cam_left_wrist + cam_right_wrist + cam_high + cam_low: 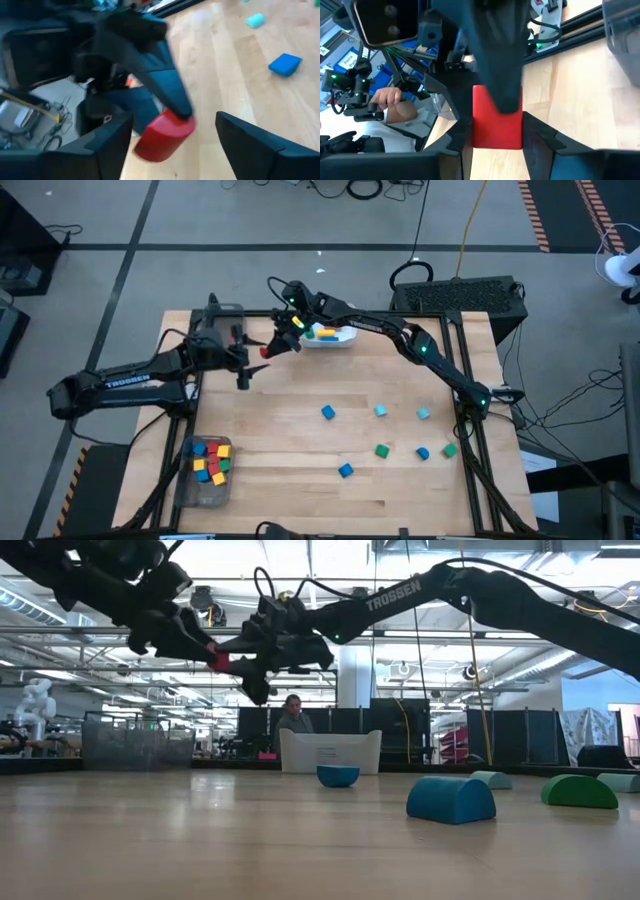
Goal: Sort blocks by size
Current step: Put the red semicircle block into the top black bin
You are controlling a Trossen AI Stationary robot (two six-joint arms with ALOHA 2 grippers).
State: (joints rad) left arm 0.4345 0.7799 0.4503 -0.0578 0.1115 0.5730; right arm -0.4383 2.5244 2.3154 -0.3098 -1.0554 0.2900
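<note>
1. Block, red [265, 351], is being held in mid-air near the white bin [340, 340], betw. left gripper [254, 353] & right gripper [283, 343] (high view).
2. Low view: it is being held well above the table [200, 840].
3. Left wrist: left fingers [105, 145] are being held wide, either side of the block, not touching.
4. Right wrist: right fingers [457, 142] are being pressed against the block's sides.

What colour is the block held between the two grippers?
Red; the block shows best in the right wrist view.
</note>
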